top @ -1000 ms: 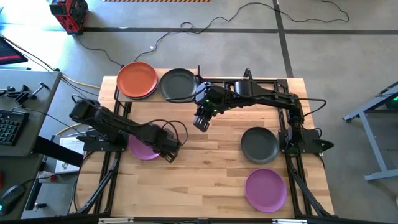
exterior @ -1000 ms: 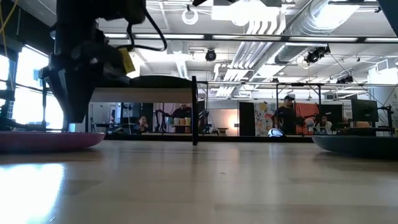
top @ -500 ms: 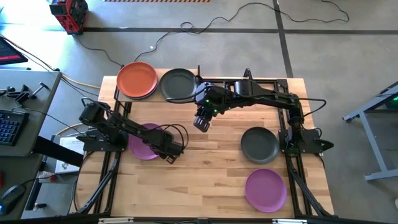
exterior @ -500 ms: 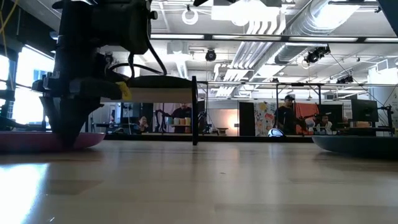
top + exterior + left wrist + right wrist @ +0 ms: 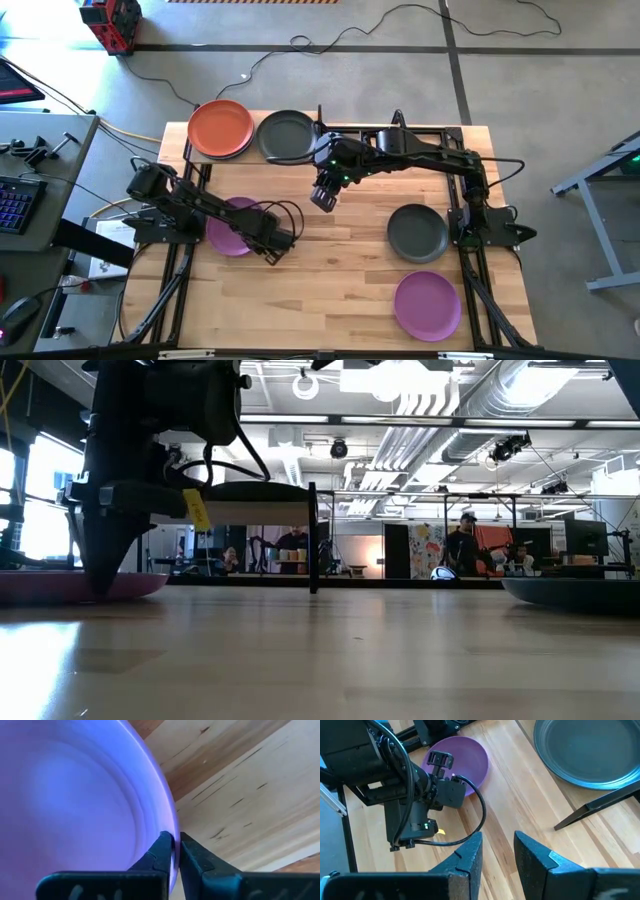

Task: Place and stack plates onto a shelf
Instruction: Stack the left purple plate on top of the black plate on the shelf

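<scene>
The left tool (image 5: 173, 851) pinches the rim of 1 purple plate (image 5: 75, 805) near the surface's (image 5: 330, 280) left edge. The right tool (image 5: 497, 851) hovers mid-surface, fingers parted, holding nothing.

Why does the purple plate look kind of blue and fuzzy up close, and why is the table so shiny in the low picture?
Left wrist view: the purple plate sits too near the lens, so it blurs and tints bluish. Low view: the tabletop mirrors the window and ceiling lights, with bright glare at left.
</scene>
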Robot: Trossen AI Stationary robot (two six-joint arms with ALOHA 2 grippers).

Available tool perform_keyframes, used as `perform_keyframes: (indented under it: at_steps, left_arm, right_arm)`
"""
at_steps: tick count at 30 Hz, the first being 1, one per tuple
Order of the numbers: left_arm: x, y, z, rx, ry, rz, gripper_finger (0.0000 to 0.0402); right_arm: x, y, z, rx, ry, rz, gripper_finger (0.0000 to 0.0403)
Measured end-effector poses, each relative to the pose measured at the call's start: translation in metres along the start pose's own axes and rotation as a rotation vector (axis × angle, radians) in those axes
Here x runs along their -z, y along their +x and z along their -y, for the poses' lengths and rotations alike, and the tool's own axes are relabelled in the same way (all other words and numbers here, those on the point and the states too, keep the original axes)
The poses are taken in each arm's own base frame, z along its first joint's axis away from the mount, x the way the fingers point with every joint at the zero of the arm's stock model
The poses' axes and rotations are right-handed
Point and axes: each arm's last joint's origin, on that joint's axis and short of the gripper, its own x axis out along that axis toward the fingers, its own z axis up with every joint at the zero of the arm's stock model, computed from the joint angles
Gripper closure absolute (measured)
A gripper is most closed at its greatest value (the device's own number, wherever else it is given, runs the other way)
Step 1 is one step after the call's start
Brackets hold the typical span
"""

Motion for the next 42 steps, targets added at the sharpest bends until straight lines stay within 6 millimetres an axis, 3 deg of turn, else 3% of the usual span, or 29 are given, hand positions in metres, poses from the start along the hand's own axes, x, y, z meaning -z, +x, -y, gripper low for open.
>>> perform_keyframes:
  at_steps: [9,21,26,32,42]
  left_arm:
    - [0.018,-0.008,0.004,0.039,0.145,-0.020,0.0397]
    - [0.062,-0.053,-0.008,0.161,0.470,0.043,0.0399]
    - [0.077,-0.068,-0.017,0.198,0.663,0.072,0.0399]
    - [0.090,-0.077,-0.028,0.178,0.848,0.089,0.0399]
    - [0.098,-0.086,-0.034,0.081,1.089,0.148,0.0399]
  right_arm:
    - [0.000,0.000,0.000,0.001,0.018,-0.002,0.0308]
    - [0.000,0.000,-0.001,0.000,0.017,-0.001,0.0306]
    - [0.000,0.000,-0.001,0.002,0.044,0.003,0.0285]
    - [-0.002,0.000,-0.001,0.010,0.206,0.028,0.0251]
    - [0.004,0.041,-0.005,0.015,0.367,-0.073,0.0249]
